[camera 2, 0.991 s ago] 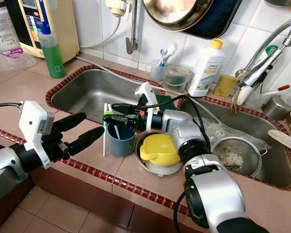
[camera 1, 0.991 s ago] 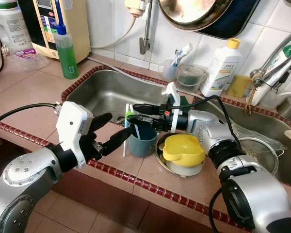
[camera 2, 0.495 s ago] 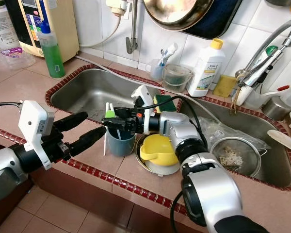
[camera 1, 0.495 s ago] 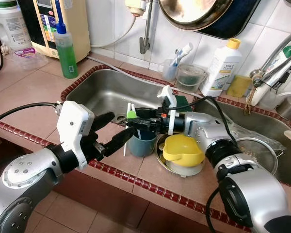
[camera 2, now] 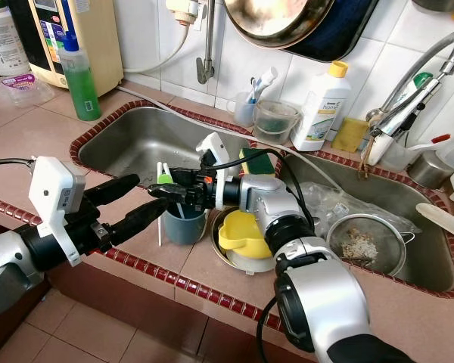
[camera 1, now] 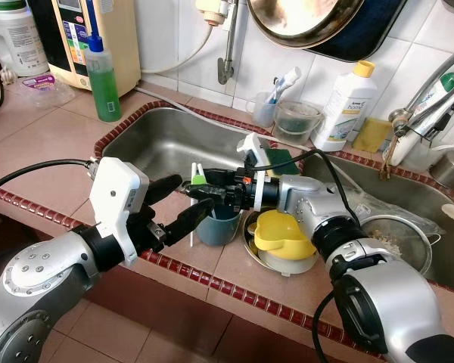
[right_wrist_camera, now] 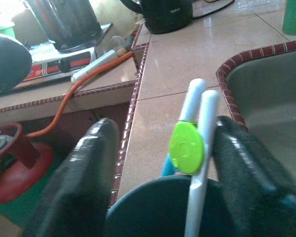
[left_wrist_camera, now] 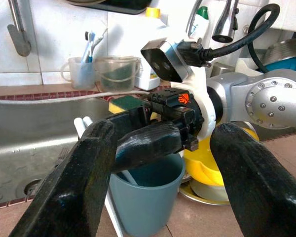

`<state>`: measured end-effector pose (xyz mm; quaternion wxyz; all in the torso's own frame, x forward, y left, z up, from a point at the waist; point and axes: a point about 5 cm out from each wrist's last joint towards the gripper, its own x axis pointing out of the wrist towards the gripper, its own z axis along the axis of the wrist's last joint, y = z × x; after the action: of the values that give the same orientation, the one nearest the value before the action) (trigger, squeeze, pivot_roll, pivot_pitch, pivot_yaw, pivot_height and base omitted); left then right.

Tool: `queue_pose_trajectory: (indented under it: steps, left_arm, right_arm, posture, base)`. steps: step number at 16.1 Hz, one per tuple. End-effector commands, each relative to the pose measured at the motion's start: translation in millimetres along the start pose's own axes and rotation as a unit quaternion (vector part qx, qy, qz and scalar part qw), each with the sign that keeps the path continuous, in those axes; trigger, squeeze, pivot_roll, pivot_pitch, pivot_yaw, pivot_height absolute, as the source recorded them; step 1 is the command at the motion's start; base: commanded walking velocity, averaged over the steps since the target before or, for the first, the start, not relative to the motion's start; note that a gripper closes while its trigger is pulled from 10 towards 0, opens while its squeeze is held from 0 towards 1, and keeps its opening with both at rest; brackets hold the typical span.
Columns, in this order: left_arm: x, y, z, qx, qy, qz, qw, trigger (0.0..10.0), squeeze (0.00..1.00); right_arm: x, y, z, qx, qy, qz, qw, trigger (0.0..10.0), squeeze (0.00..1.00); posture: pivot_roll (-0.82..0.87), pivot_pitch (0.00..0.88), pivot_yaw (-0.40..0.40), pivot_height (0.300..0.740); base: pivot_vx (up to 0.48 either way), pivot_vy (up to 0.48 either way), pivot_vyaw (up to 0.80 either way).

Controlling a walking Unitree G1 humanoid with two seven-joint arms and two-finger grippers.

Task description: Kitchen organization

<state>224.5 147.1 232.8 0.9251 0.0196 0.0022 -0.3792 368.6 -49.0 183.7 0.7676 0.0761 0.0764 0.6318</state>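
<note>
A teal cup (camera 1: 218, 224) stands on the tiled counter at the sink's front edge. A pair of white sticks joined by a green clip (camera 1: 198, 180) leans at the cup's left rim; one stick runs down outside the cup. My right gripper (camera 2: 157, 190) reaches over the cup, open, its fingers (right_wrist_camera: 244, 168) on either side of the clip (right_wrist_camera: 187, 146), and one finger touches the sticks. My left gripper (camera 1: 197, 193) is open just left of the cup, its fingers (left_wrist_camera: 89, 168) on either side of the right gripper's tips.
A yellow bowl (camera 1: 284, 231) sits on stacked dishes right of the cup. Behind lies the steel sink (camera 1: 159, 140) with a sponge (camera 1: 276, 157) on its divider. A green soap bottle (camera 1: 104, 79), a white bottle (camera 1: 346, 106) and a strainer (camera 1: 397, 238) stand around.
My right gripper has slid left over the cup until its tips reach the green clip. The left gripper has held its place beside the cup.
</note>
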Motion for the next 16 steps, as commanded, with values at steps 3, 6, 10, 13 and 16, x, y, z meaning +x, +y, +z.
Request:
queue_pose_trajectory:
  steps: [3,6,10,13,16]
  left_arm:
    - [-2.7,-3.4,2.2,0.002,0.001,0.0,1.0,10.0,0.0]
    - [-2.8,-2.0,3.4,0.002,0.0,0.003,1.0,10.0,0.0]
    - [-2.5,-1.2,4.0,0.002,-0.001,0.006,1.0,10.0,0.0]
    - [-2.1,0.0,5.2,0.002,-0.002,0.007,1.0,10.0,0.0]
    - [-1.4,-0.1,5.0,0.001,-0.002,0.006,1.0,10.0,0.0]
  right_arm:
    - [-2.6,-2.3,2.3,0.006,0.007,-0.005,1.0,0.0,0.0]
    - [-3.8,-3.0,3.9,-0.007,0.021,-0.006,1.0,0.0,0.0]
    - [-5.9,-3.9,6.8,-0.009,0.017,-0.006,1.0,0.0,0.0]
    - [-6.4,-4.5,10.3,-0.012,0.013,-0.007,1.0,0.0,0.0]
    - [-6.7,-4.7,14.3,-0.014,0.005,-0.006,1.0,0.0,0.0]
  posture:
    - [0.04,0.064,-0.14,0.74]
    - [0.03,0.068,-0.139,0.74]
    - [0.03,0.07,-0.135,0.74]
    - [0.03,0.072,-0.133,0.74]
    - [0.03,0.073,-0.133,0.74]
  base:
    - [0.0,0.0,0.0]
    - [0.0,0.0,0.0]
    - [0.0,0.0,0.0]
    - [0.0,0.0,0.0]
    - [0.0,0.0,0.0]
